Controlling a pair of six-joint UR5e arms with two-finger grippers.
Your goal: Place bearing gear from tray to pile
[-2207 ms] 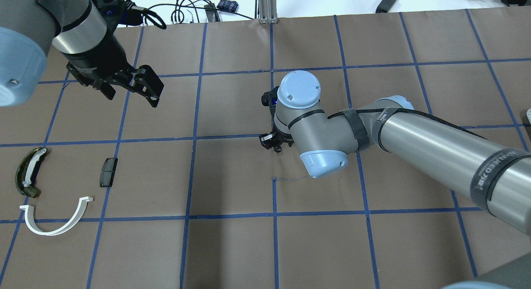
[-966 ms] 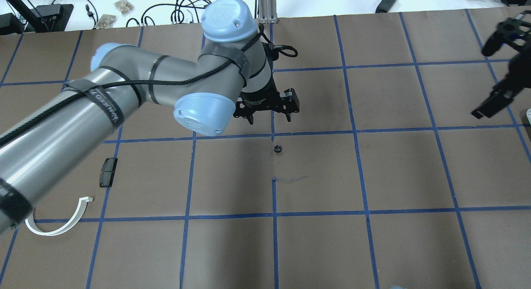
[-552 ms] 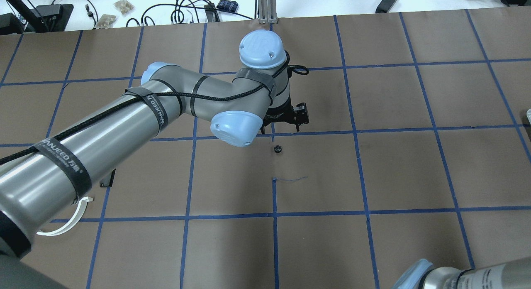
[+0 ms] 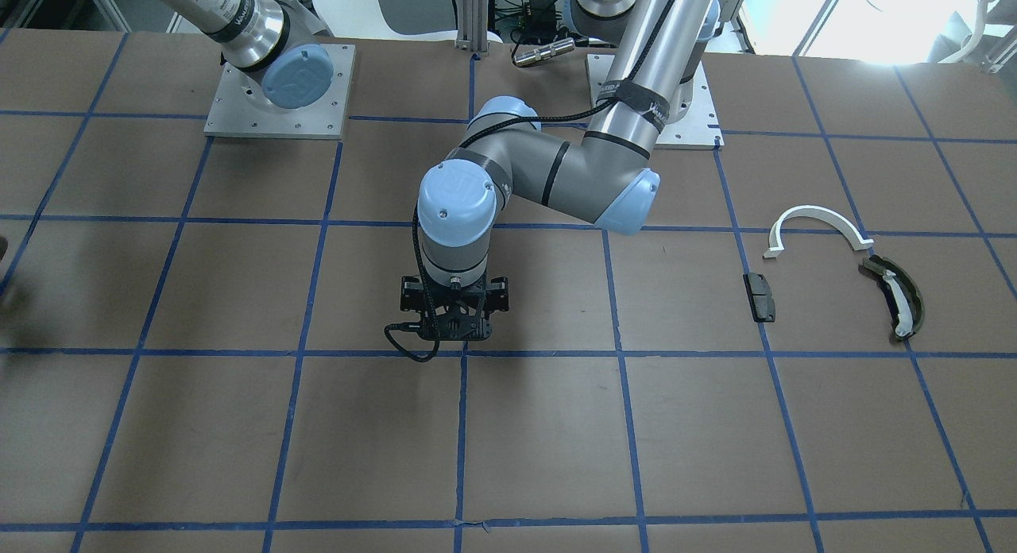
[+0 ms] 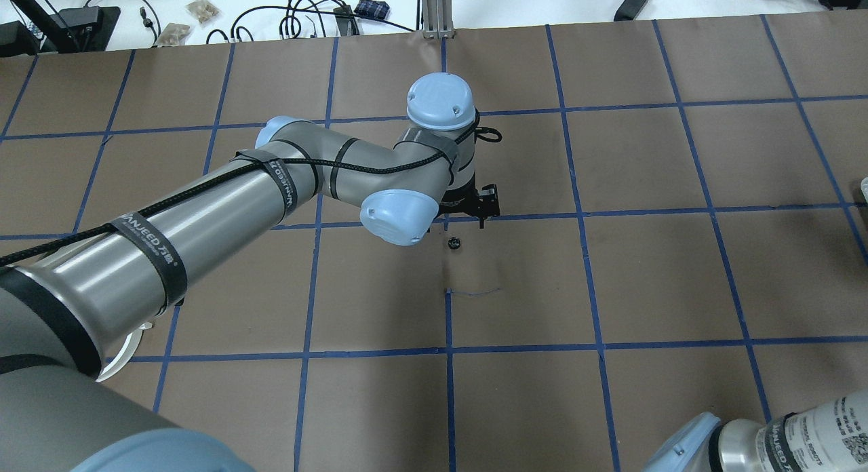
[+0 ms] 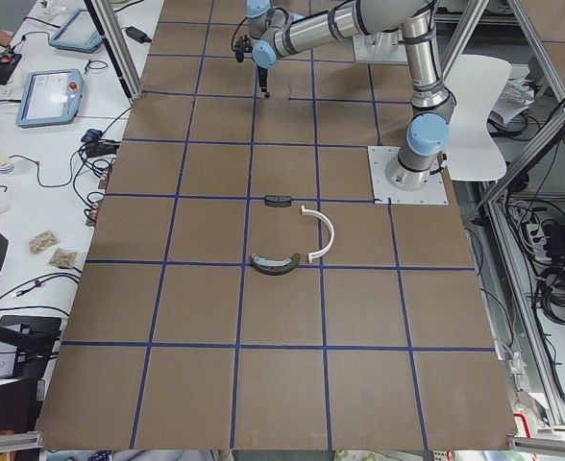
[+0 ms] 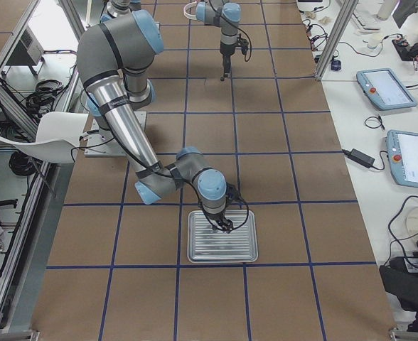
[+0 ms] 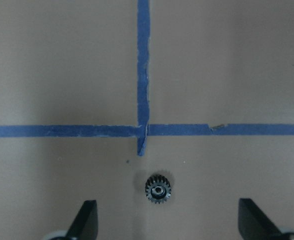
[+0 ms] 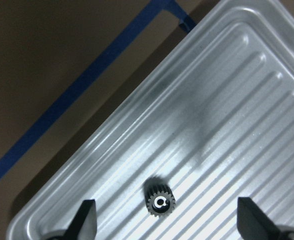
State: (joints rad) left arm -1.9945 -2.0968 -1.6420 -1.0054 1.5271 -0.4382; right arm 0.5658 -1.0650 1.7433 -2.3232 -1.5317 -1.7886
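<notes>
My left claw (image 8: 167, 212) hung wide open and empty over a bearing gear (image 8: 158, 188). It lay on the bare tabletop (image 8: 62, 75), just beside a blue tape cross (image 8: 143, 131) and well apart from the pile (image 4: 759, 297). My right claw (image 9: 167, 215) gaped just as wide, holding nothing, above another gear (image 9: 160, 202) resting in the ribbed metal tray (image 9: 227, 100).

Table (image 5: 678, 268) brown, blue tape grid — tray (image 9: 227, 100) silver, ribbed; bearing gear (image 8: 158, 188) black; half-ring (image 4: 809, 210) white.
</notes>
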